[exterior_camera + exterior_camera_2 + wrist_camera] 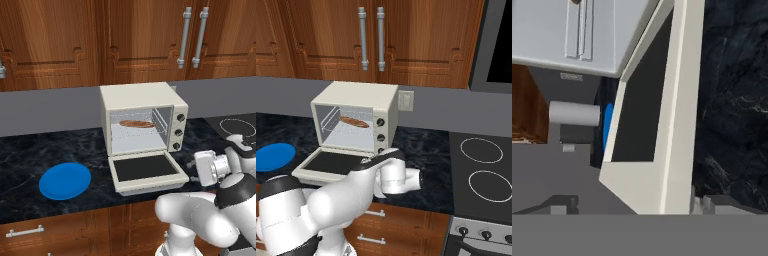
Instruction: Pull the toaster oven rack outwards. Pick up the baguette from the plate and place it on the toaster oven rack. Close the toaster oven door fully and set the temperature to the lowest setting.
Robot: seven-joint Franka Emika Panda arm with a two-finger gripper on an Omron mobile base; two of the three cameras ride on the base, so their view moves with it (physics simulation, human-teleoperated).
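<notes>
1. The toaster oven stood at the back of the dark marble counter, against the grey wall, its three knobs down the right of its front panel.
2. The toaster oven door lay dropped open and flat, its dark glass pane facing up and its front edge stopping short of the counter's front edge.
3. The baguette lay on the toaster oven rack inside the pale cavity.
4. The plate sat bare on the counter, left of the door and near the front edge.
5. The gripper hung just off the door's front right corner; the hand view showed the door's cream frame close up.
6. Whether the fingers were spread or pressed together could not be told.
</notes>
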